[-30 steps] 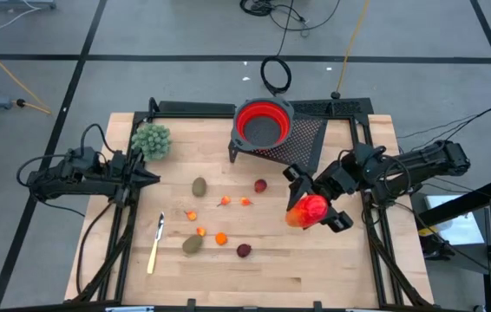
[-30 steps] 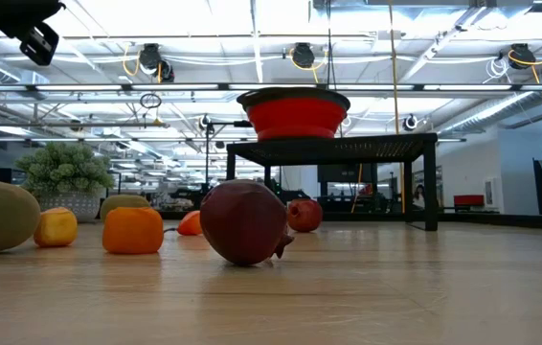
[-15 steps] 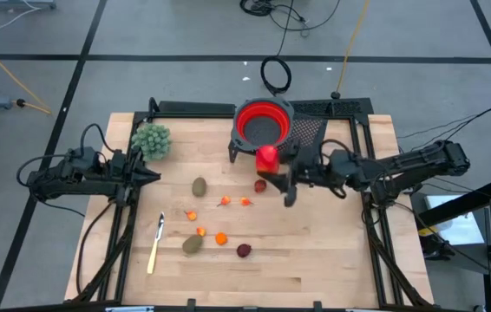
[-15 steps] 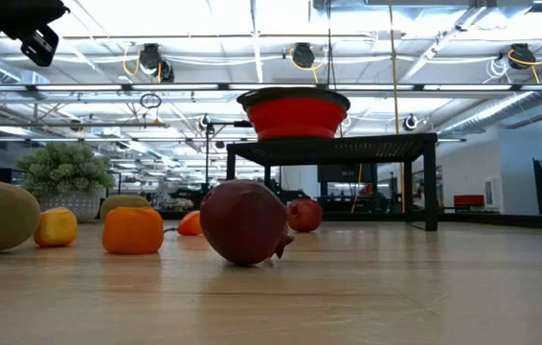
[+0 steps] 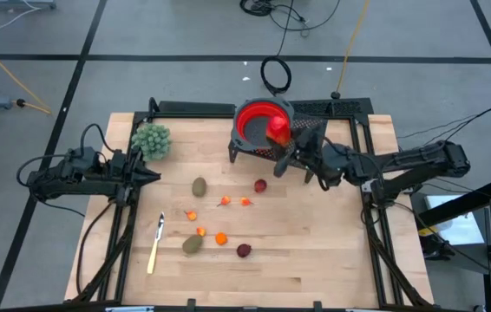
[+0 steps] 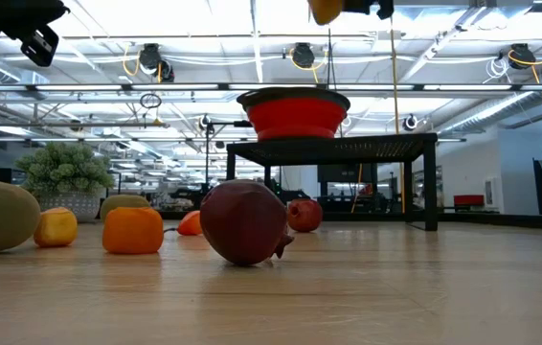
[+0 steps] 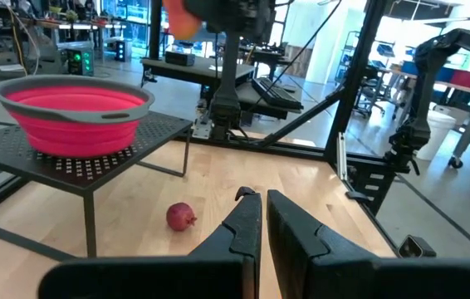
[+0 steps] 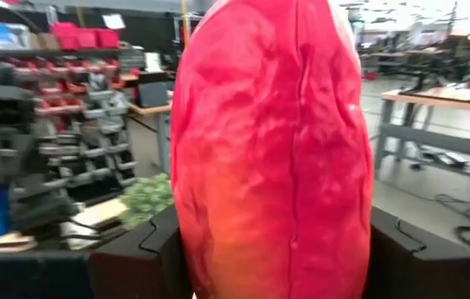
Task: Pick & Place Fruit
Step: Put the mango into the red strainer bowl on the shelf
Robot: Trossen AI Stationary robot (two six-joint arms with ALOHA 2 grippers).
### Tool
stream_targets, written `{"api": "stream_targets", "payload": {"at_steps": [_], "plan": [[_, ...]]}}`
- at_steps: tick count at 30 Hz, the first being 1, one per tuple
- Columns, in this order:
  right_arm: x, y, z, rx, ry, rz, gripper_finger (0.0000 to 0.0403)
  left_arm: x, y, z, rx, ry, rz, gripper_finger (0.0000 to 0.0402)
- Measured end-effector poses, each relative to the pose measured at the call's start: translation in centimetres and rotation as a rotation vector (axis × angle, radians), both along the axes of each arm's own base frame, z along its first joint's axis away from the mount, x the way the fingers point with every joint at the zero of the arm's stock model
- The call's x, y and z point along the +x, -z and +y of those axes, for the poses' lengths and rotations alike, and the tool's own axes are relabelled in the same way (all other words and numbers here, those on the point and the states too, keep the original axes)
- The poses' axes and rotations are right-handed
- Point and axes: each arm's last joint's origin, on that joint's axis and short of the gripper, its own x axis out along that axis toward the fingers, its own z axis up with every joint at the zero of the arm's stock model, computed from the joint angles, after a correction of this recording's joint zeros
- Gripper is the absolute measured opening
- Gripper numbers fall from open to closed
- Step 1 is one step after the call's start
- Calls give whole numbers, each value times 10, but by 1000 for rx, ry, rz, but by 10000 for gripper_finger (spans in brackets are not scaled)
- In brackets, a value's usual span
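My right gripper [image 5: 282,146] is shut on the elongated red-orange fruit [image 5: 277,128], which hangs over the right rim of the red bowl [image 5: 254,126] on the black mesh stand [image 5: 310,130]. In the low view the fruit [image 6: 326,10] shows at the top edge. Two brownish-green ovals [image 5: 199,186] [image 5: 193,244], two dark red balls [image 5: 260,185] [image 5: 244,250] and several orange bits [image 5: 221,238] lie on the wooden table. My left gripper [image 5: 147,176] waits shut at the table's left, above the board. My right gripper pinches the elongated fruit between its two fingers [image 8: 139,249], which lie on its two long sides [image 8: 192,228]. The fingers come level from the table's right and lie across the fruit. It is lifted clear, above the bowl's rim.
A bushy green clump [image 5: 152,140] stands at the far left. A yellow-handled knife [image 5: 155,244] lies near the left front. The bowl's stand [image 6: 333,149] rises above the table at the far middle. Bare wood [image 5: 332,251] lies at the near right.
My right gripper has carried the elongated fruit from over the table's right middle toward the far edge and the left, to above the bowl's rim. It has turned from pointing to the near left to pointing to the far left. The fruit stays in its hold, clear of the table.
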Motion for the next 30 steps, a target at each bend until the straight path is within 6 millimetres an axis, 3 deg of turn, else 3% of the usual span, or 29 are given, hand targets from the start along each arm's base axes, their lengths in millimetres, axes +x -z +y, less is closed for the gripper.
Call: {"api": "stream_targets", "payload": {"at_steps": [5, 17, 23, 30], "plan": [[0, -2, -19, -2, 65, 50, 216, 0, 0, 0, 0, 0, 0, 21], [0, -37, -69, 124, 59, 165, 215, 0, 0, 0, -1, -11, 0, 21], [8, -31, -98, 266, -10, 199, 215, 0, 0, 2, 1, -60, 0, 21], [19, -11, -125, 425, -95, 221, 215, 0, 0, 2, 1, -62, 0, 21]]}}
